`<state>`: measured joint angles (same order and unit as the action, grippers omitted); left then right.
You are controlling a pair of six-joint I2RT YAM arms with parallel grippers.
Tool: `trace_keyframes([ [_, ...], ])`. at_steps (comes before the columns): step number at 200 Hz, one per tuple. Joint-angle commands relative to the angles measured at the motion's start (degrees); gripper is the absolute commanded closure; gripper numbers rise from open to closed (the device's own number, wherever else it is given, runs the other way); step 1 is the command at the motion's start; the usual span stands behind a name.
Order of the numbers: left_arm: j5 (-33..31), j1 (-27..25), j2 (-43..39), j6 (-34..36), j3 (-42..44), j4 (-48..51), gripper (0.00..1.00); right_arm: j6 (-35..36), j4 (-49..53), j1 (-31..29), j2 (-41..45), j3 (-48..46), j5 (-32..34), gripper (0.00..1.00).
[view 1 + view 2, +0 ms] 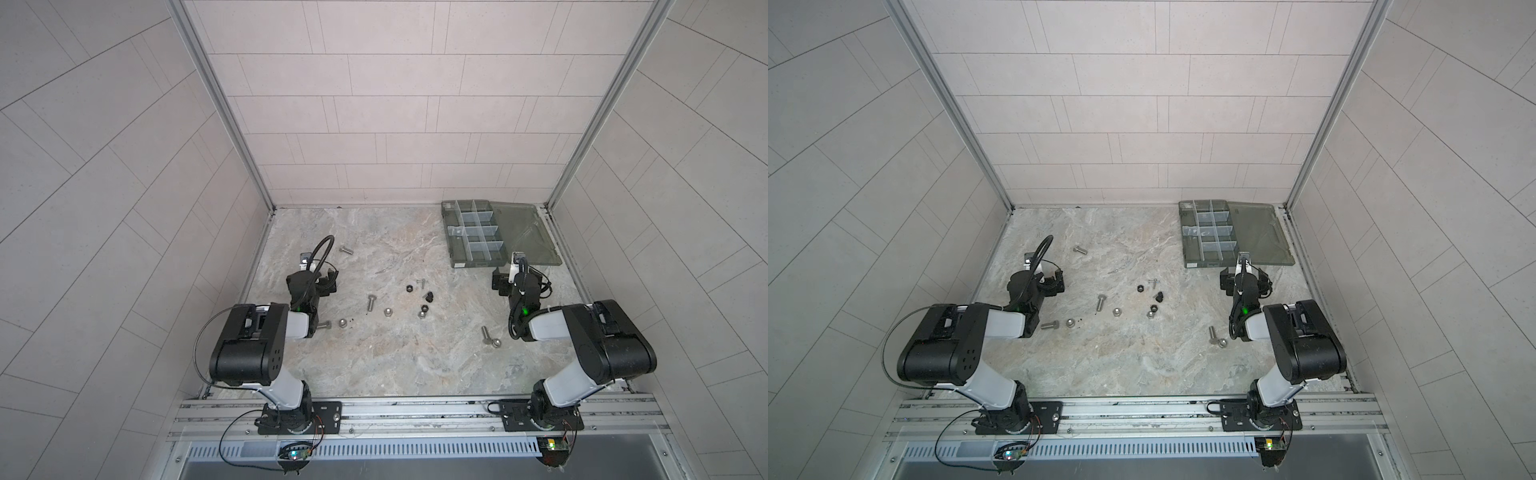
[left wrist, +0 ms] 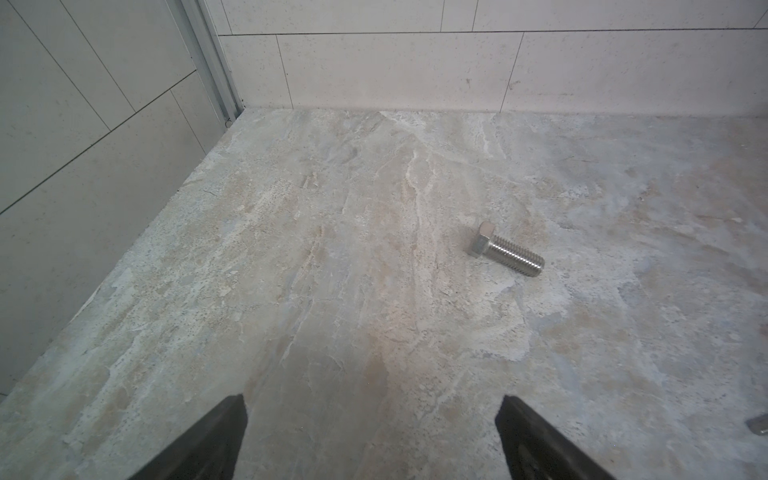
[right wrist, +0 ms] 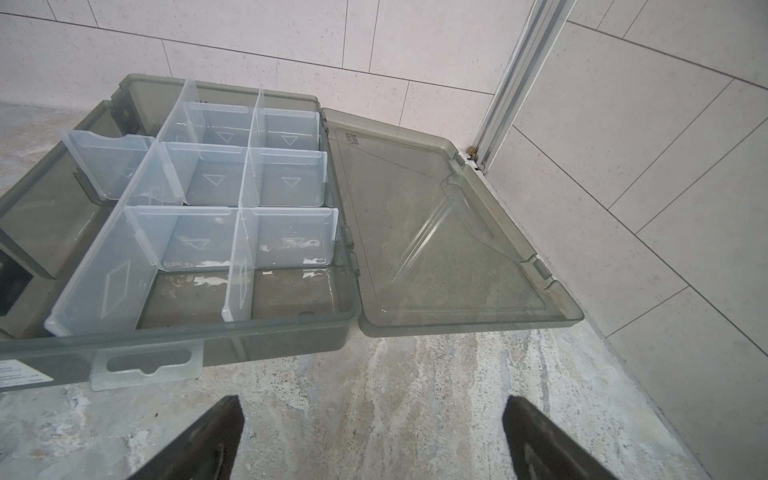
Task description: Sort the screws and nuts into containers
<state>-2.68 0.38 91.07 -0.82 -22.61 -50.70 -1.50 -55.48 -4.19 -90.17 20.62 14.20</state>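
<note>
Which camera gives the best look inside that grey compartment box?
The right wrist view: it shows the box close up, dividers and compartments plain. In both top views the box is small by the back wall, lid open. The left wrist view misses it.
</note>
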Motion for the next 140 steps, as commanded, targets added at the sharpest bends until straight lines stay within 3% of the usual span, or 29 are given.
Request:
trace_keyframes([
  [1,0.5,0.5,0.3,-0.7,-1.1,-0.6,0.00,0.4,-0.4,0.0,-0.3,0.1,0.2,0.01],
  [61,2.6,0.1,-0.7,0.5,-0.9,-0.2,0.00,1.3,-2.4,-0.2,-0.3,-0.8,0.1,0.01],
  [96,2.9,-0.2,-7.2,0.8,-4.7,11.8,0.01,3.6,-6.0,-3.1,2.5,-3.4,5.4,0.01],
  [111,2.0,-1.8,-7.4,2.7,-6.7,15.5,0.02,7.7,5.7,-8.2,6.6,1.6,13.3,0.01],
  [123,0.1,-4.5,-7.8,5.4,-9.0,19.8,0.02,10.7,17.7,-11.0,8.3,8.3,13.7,0.01],
  [140,-3.2,-8.0,-9.2,8.3,-11.7,24.5,0.02,4.2,32.3,-12.5,9.1,18.7,15.2,0.01],
])
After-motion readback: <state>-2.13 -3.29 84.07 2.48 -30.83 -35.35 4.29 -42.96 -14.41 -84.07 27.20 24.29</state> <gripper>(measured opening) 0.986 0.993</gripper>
